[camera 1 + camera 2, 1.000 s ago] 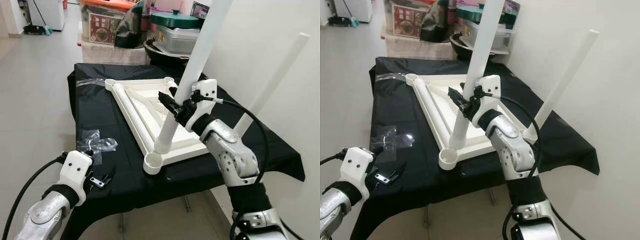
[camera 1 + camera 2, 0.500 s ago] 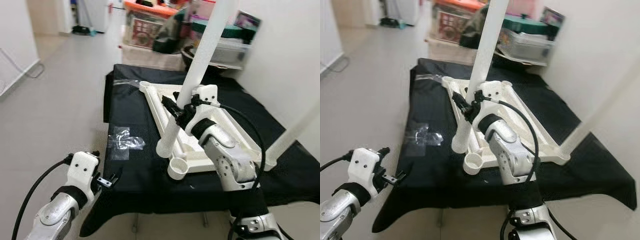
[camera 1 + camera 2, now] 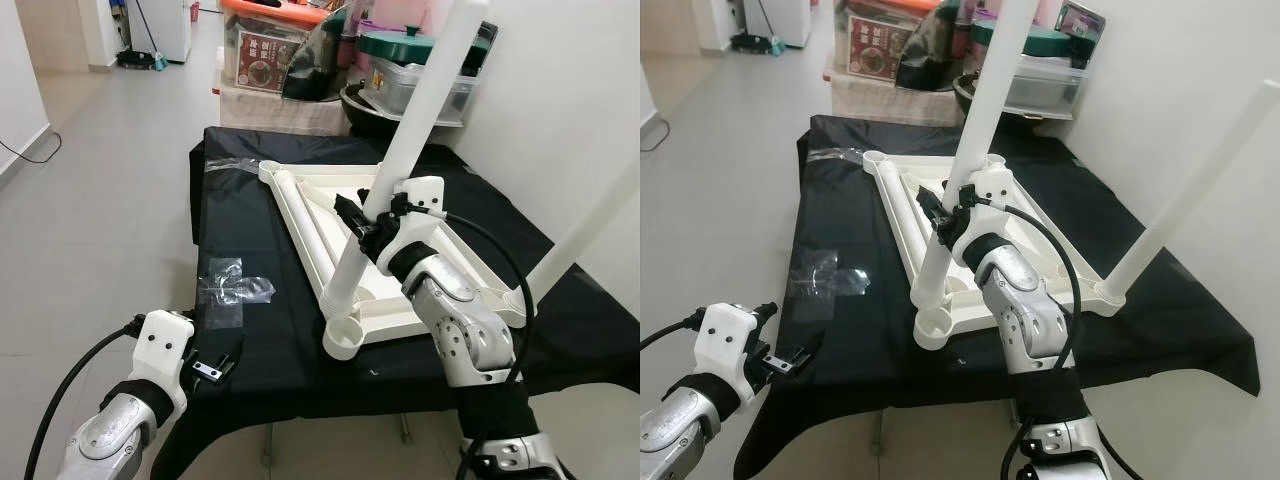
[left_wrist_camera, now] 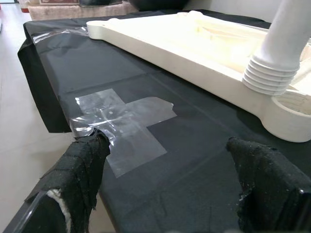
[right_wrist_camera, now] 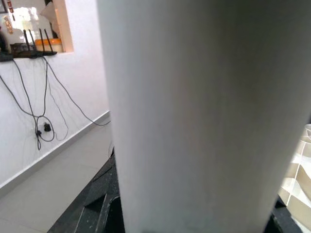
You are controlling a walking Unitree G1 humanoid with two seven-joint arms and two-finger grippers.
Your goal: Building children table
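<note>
A white tabletop (image 3: 320,215) lies upside down on a table draped in black cloth (image 3: 250,340). My right gripper (image 3: 367,222) is shut on a long white leg (image 3: 400,160), which leans up to the right over the tabletop. The leg's ribbed lower end (image 4: 269,73) hangs just above the near corner socket (image 3: 343,342). A second white leg (image 3: 1185,195) stands in the right corner. My left gripper (image 4: 167,150) is open and holds nothing, low by the table's front left edge, short of a crossed piece of clear film (image 4: 121,121). The held leg (image 5: 194,116) looms close in the right wrist view.
Boxes (image 3: 265,45) and a green-lidded pot (image 3: 410,45) crowd the space behind the table. A white wall (image 3: 560,110) runs along the right side. Open tiled floor (image 3: 100,200) lies to the left.
The head camera swung, so the whole scene shifted. My right gripper still grips the leg with its end by the near corner socket. My left arm stays low at the front left.
</note>
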